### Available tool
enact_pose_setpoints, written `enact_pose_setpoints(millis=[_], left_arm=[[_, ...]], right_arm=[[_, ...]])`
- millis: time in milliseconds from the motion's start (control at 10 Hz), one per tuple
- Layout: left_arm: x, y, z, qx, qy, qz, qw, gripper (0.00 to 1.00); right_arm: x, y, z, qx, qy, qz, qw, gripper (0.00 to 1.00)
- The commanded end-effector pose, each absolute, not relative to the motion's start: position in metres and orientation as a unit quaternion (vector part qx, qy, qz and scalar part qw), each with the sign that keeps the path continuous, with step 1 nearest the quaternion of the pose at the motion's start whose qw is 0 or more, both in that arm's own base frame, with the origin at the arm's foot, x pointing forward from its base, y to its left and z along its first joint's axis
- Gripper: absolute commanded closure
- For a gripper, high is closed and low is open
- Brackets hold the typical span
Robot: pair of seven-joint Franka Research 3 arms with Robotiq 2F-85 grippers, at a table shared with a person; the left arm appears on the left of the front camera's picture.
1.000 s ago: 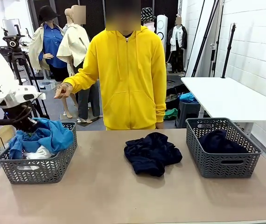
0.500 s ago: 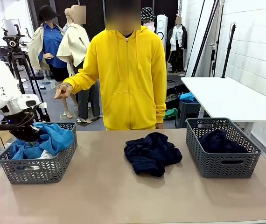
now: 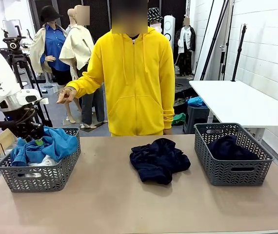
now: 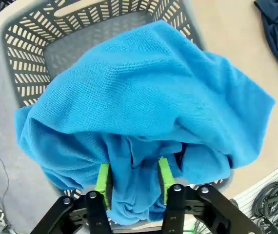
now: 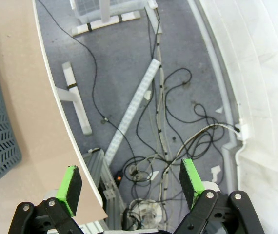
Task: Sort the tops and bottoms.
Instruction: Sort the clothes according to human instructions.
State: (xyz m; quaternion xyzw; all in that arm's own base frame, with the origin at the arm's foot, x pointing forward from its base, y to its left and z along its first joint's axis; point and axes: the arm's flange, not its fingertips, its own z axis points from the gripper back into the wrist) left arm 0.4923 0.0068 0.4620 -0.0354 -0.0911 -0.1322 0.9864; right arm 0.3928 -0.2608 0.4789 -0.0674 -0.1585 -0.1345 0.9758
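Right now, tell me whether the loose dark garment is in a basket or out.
Out. The dark garment lies crumpled on the table, between the two baskets.

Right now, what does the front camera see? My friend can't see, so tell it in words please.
The left gripper sits over a grey basket holding a bright blue top. A dark navy garment lies mid-table, another in the right basket. A person in a yellow hoodie stands behind.
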Motion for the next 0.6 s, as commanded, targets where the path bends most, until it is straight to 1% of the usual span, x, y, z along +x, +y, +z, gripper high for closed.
enact_pose_setpoints(millis=[0, 300, 500], left_arm=[[0.492, 0.006, 0.478, -0.025, -0.087, -0.108, 0.99, 0.0], [0.488, 0.014, 0.515, -0.01, -0.093, -0.079, 0.993, 0.0], [0.481, 0.04, 0.549, 0.008, -0.129, -0.055, 0.99, 0.0]], right_arm=[[0.393, -0.26, 0.479, -0.072, -0.154, -0.131, 0.977, 0.0], [0.393, -0.26, 0.479, -0.072, -0.154, -0.131, 0.977, 0.0], [0.393, -0.26, 0.479, -0.072, -0.154, -0.131, 0.977, 0.0]])
